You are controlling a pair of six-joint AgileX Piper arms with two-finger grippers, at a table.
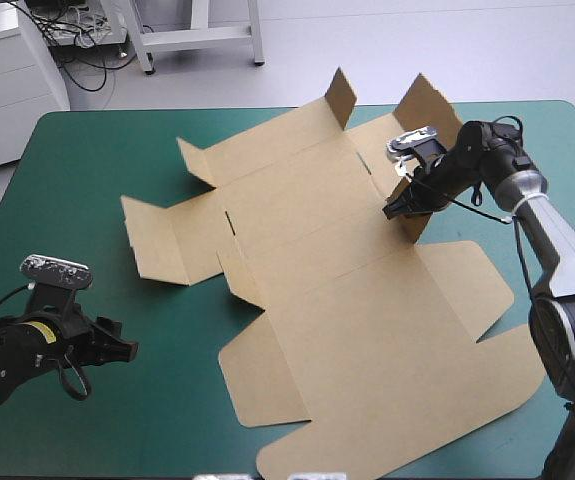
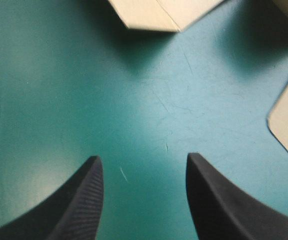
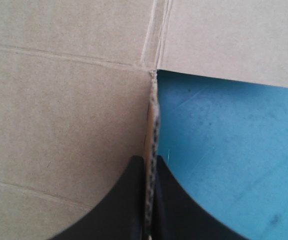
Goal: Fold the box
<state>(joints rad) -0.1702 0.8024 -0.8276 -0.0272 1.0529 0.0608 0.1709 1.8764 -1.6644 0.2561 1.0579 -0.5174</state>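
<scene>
1. The high view alone shows the whole layout: the box (image 1: 367, 300), a cut sheet of brown board, lies mostly flat across the middle and right of the worktop (image 1: 87, 150). Its largest panel reaches toward the near edge.
2. That view also shows parts of the sheet standing up at the far right, among them a raised flap (image 1: 422, 130). The right hand (image 1: 399, 207) is at this flap's lower end.
3. The right wrist view gives the close detail that the high view lacks. The two black fingers (image 3: 128, 200) are all but closed, and the thin edge of the board (image 3: 154, 115) runs straight between them, so this hand is pinching the box. Flat brown board lies on one side of that edge and the bare teal-green cover (image 3: 234, 160) on the other.
4. The left hand (image 1: 127, 350) hangs over the near left of the worktop, apart from the box.
5. The left wrist view confirms that it is partly open. Its fingers (image 2: 83, 210) stand apart with only bare cover between them, holding nothing. Two corners of the board show ahead of it, one rounded.
6. Count: one box, two hands, one worktop. One hand is gripping and the other is empty.
</scene>
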